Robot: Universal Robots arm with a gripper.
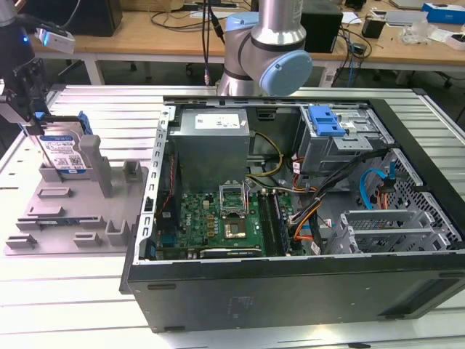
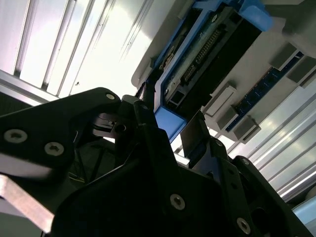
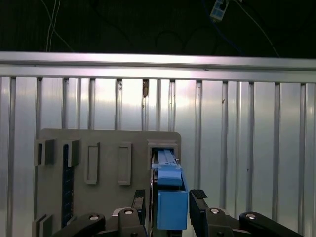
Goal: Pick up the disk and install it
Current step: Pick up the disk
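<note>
Arm (image 1: 265,51) extended toward the exterior view's left, gripper (image 1: 31,116) directed downward.
The grey column and pale blue joint cap are seen at the back of the scene, while the black gripper is held low at the exterior view's far left edge. In both wrist views the jaws are shown parted, set one to each side of a narrow gap, with screw-fastened black linkages spread behind them.

No writing could be read anywhere. The blue-and-white label (image 1: 65,157) on the flat silver disk (image 1: 55,145) in the grey plastic holder (image 1: 80,211) carried print too fine to make out, as did the white sticker (image 1: 218,122) on the grey metal power supply box (image 1: 211,153).
</note>
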